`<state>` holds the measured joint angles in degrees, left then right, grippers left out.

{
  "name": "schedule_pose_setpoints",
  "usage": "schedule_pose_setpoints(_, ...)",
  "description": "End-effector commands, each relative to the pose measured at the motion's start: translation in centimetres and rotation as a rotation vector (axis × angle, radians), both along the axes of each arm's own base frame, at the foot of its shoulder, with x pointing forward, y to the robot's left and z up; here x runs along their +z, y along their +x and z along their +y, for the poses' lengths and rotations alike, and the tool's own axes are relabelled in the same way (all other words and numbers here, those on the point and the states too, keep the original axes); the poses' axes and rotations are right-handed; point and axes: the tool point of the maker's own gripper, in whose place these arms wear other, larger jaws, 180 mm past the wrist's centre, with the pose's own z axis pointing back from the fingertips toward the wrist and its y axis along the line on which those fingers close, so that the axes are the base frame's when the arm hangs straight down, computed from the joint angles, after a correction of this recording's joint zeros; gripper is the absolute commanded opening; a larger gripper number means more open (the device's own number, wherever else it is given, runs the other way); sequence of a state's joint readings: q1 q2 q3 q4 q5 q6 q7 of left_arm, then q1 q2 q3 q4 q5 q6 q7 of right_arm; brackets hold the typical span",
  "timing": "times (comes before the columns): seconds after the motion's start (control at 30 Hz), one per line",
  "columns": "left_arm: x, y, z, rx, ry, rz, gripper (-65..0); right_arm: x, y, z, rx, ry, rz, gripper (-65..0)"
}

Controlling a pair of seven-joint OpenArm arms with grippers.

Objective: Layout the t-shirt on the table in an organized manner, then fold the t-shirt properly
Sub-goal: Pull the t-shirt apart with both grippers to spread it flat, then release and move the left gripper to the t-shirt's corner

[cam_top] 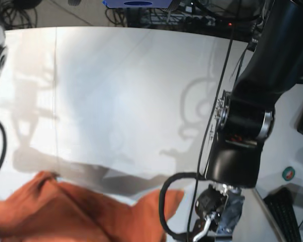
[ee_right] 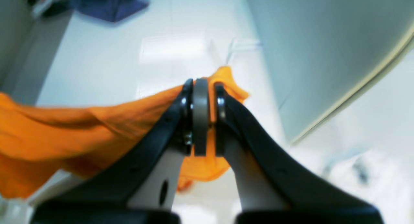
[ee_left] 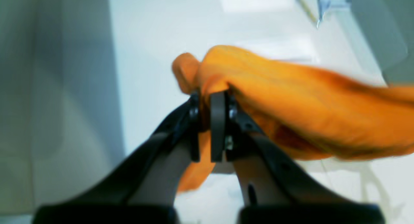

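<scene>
The table (cam_top: pixel 121 101) lies bare beneath the t-shirt (cam_top: pixel 76 212), which hangs stretched between both arms. Left gripper (ee_left: pixel 210 127) and right gripper (ee_right: pixel 201 120) each clamp a fabric edge. Layout step: lower and spread it flat.

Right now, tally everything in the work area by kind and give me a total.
Plain orange soft fabric t-shirt: 1
Large smooth white table: 1
Black robot pincers, the left pincer and the right pincer, both clamped on the shirt: 2
Total: 4
</scene>
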<state>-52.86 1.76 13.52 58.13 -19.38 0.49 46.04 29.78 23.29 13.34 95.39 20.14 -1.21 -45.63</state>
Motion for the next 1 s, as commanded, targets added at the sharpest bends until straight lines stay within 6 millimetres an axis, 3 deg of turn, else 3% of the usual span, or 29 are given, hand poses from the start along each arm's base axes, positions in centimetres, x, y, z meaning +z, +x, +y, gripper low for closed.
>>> schedule_pose_setpoints(0.0, 4.5, 0.9, -0.6, -0.006, -0.022, -0.107, -65.0, 3.3, -0.1, -1.0, -0.017, -0.038, -0.084, -65.0)
schedule_pose_setpoints(0.07, 5.3, 0.4, -0.9, -0.016, -0.028, -0.142, -65.0, 4.2, -0.6, -1.5, -0.026, -0.064, -0.1, -65.0)
schedule_pose_setpoints(0.2, 1.0, -2.7, -0.1, -0.022, -0.017, -0.12, -65.0, -0.1, -3.2, -1.5, -0.027, -0.082, -0.025, -65.0)
schedule_pose_setpoints(0.3, -5.2, -6.2, 0.7, -0.023, -0.005, -0.03, -65.0, -5.9, -6.2, -0.5, -0.033, -0.021, 0.076, -65.0)
schedule_pose_setpoints(0.43, -15.8, -12.0, 3.2, 0.004, 0.038, 0.185, -65.0, -17.5, -11.0, 1.0, -0.059, 0.113, 0.299, -65.0)
schedule_pose_setpoints(0.5, -19.9, -14.5, 4.2, 0.017, 0.059, 0.284, -65.0, -22.4, -13.3, 1.5, -0.083, 0.16, 0.369, -65.0)
schedule_pose_setpoints(0.57, -23.1, -16.6, 5.1, 0.029, 0.076, 0.367, -65.0, -26.0, -15.3, 1.6, -0.109, 0.189, 0.414, -65.0)
schedule_pose_setpoints(0.67, -26.2, -19.3, 6.1, 0.038, 0.095, 0.451, -65.0, -29.2, -18.0, 1.8, -0.13, 0.206, 0.483, -65.0)
schedule_pose_setpoints(0.7, -26.7, -20.0, 6.0, 0.036, 0.095, 0.467, -59.2, -29.7, -18.7, 1.9, -0.132, 0.21, 0.5, -65.0)
schedule_pose_setpoints(0.83, -28.5, -23.2, 6.4, 0.028, 0.104, 0.517, -23.2, -31.2, -21.0, 2.2, -0.14, 0.216, 0.549, -65.0)
schedule_pose_setpoints(0.9, -29.0, -24.8, 7.1, 0.026, 0.117, 0.528, -12.3, -31.6, -21.7, 2.2, -0.14, 0.214, 0.566, -65.0)
schedule_pose_setpoints(0.97, -29.1, -26.2, 8.0, 0.029, 0.127, 0.526, -6.4, -32.0, -22.4, 2.5, -0.141, 0.221, 0.58, -65.0)
